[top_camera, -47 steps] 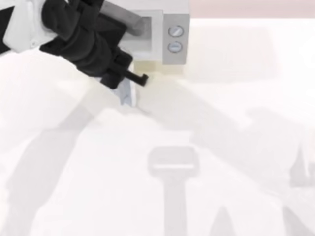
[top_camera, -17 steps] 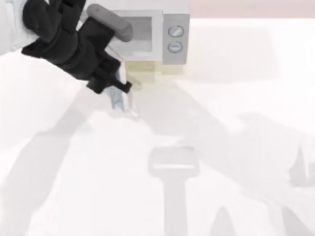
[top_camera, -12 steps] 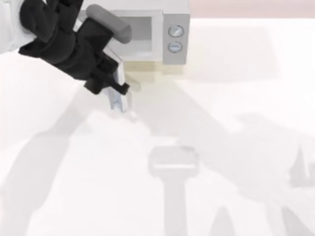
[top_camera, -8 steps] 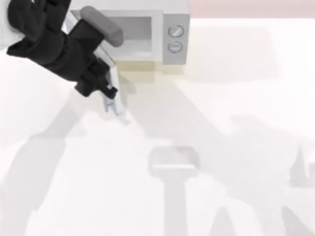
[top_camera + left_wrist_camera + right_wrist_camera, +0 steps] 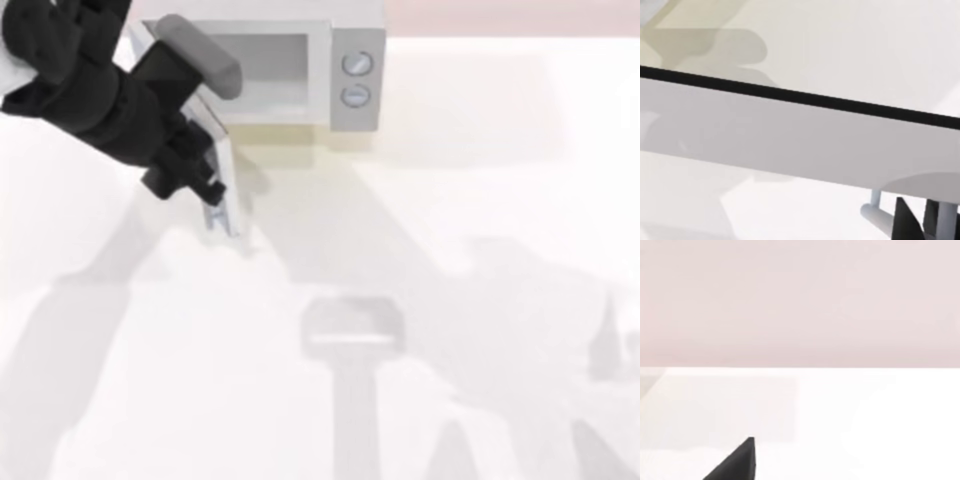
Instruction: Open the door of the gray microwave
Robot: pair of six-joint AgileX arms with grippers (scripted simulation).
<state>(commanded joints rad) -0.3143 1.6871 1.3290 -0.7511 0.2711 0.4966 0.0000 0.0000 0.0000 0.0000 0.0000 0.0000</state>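
One left claw (image 5: pixel 212 190) is clamped on the door (image 5: pixel 222 170), swung wide off the gray microwave (image 5: pixel 300 60).

- The surface (image 5: pixel 480 180) is plain white, with soft gray shadows lying across it.
- The gray microwave (image 5: pixel 300 60) stands directly on the surface at its far edge, just beside the left claw (image 5: pixel 205 190) and to that claw's right in the top view.
- Its door (image 5: pixel 222 175) stands swung out from the box over the surface, with the left claw at its outer end; the cavity is exposed and two round knobs (image 5: pixel 356 80) face up on the side panel.
- Beyond the claw, toward the near edge and the right side, nothing but shadow shows on the surface.
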